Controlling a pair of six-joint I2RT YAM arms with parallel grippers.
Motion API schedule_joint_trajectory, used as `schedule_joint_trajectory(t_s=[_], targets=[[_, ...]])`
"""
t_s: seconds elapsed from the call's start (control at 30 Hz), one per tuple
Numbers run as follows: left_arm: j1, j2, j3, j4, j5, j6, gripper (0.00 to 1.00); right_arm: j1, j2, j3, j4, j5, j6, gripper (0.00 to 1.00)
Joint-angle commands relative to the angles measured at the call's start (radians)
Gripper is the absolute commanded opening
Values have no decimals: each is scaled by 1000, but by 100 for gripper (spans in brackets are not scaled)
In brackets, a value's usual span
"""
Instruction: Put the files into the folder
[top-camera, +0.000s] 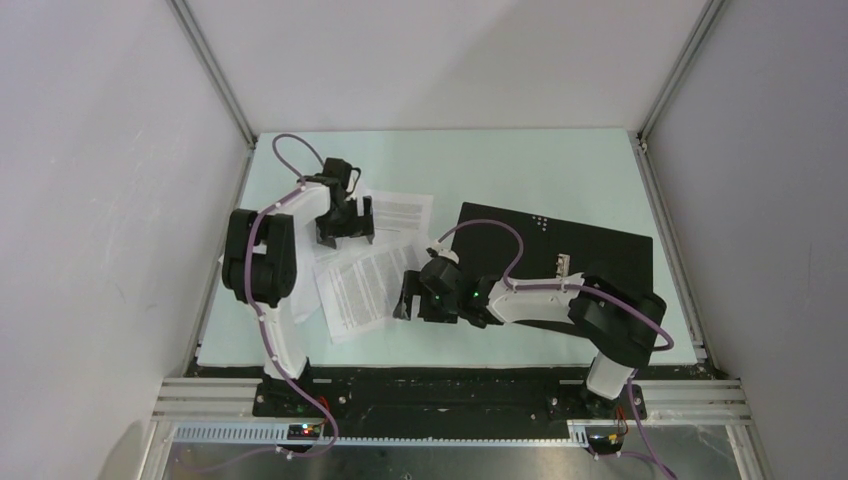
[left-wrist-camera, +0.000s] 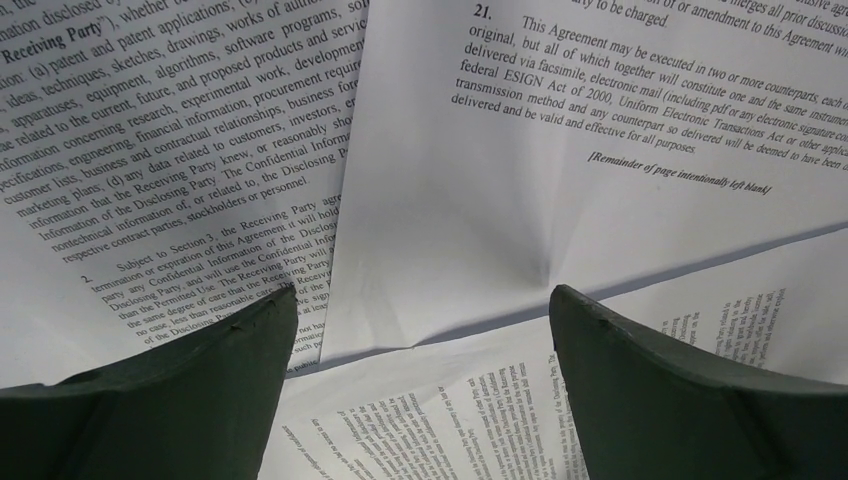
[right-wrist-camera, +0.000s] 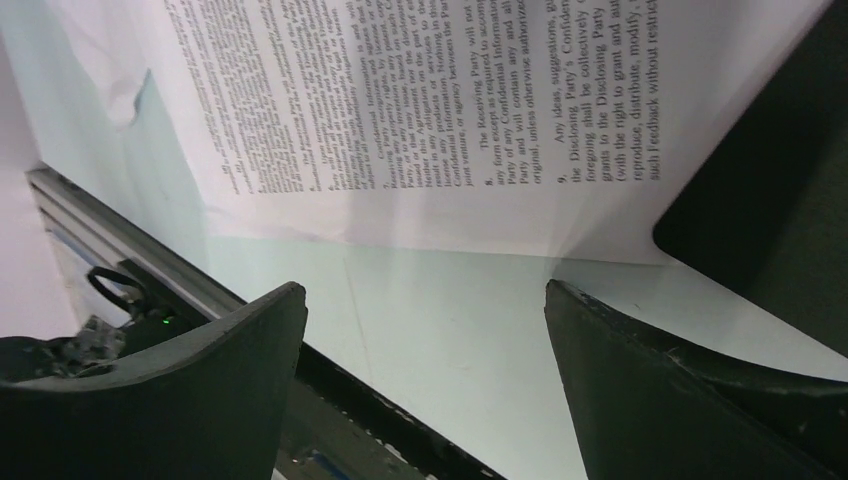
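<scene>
Jaws of the left pincer (left-wrist-camera: 422, 295) stand wide with nothing between them. Its dark, matte, wedge-shaped fingers (left-wrist-camera: 200, 390) are low over the loose white paper sheets (left-wrist-camera: 500, 220) printed with dense black text; whether the tips touch the paper I cannot tell. Straight ahead of it one sheet is half blank and creased in soft folds fanning from a point. Others overlap askew under and to either side of it.

The right pincer (right-wrist-camera: 425, 290) is also wide and empty, above bare, smooth, pale green table (right-wrist-camera: 400, 300). The edge of another sheet lies just ahead of its tips. Beyond its right finger is a rounded corner of the thin flat rectangular folder (right-wrist-camera: 770, 190), lying open with its black inside up. Sheet and folder meet there, but whether the paper rests on it I cannot tell.

None of the sheets looks to be inside yet. The risk, as I judge it, lies in the paper: thin, limp and flat on a slick surface, it offers no edge to pinch, so closing fingers may skid or crumple it. A drag could also split the fanned pile or buckle a leading edge against the folder's rim.
</scene>
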Motion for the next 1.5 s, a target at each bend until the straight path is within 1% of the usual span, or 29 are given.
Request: schedule_joint_trajectory(t_s=[0.0, 0.2, 0.33, 0.53, 0.6, 0.63, 0.7, 0.77, 0.8, 0.9, 0.97, 1.0, 1.07, 1.17, 1.23, 1.37, 1.47], targets=[[-8, -7, -63, -25, 45, -69, 100, -4, 38, -29, 93, -10, 65, 94], [-28, -65, -154, -24, 38, -111, 98, -43, 86, -28, 164, -24, 70, 95], [-40, -102, -222, -24, 26, -122, 94, -71, 132, -23, 201, -25, 79, 94], [-43, -170, -292, -26, 21, -139, 81, -95, 193, 22, 216, -25, 72, 94], [-43, -198, -298, -27, 11, -140, 74, -105, 200, 40, 205, -25, 65, 94], [-42, -205, -297, -29, 0, -145, 73, -112, 201, 48, 202, -25, 62, 94], [-41, -223, -287, -38, -1, -152, 68, -125, 203, 67, 190, -25, 41, 94], [-39, -243, -270, -47, 2, -164, 62, -138, 204, 94, 169, -50, 19, 94], [-38, -257, -263, -50, 5, -170, 57, -148, 203, 103, 151, -62, 12, 94], [-10, -293, -226, -59, 38, -216, 51, -170, 173, 150, 96, -71, -29, 94], [19, -320, -208, -60, 76, -260, 45, -195, 143, 163, 52, -79, -38, 94], [37, -338, -197, -59, 98, -277, 42, -217, 136, 165, 33, -89, -39, 94], [53, -353, -172, -55, 128, -318, 38, -250, 121, 167, 23, -132, -41, 94], [65, -370, -132, -47, 142, -372, 34, -286, 120, 172, 15, -193, -46, 94], [81, -374, -101, -42, 144, -401, 33, -293, 121, 183, 12, -204, -57, 94], [103, -351, -61, -36, 90, -453, 32, -309, 155, 244, -59, -205, -86, 94], [104, -328, -86, -29, 15, -502, 32, -330, 212, 341, -91, -202, -126, 94]])
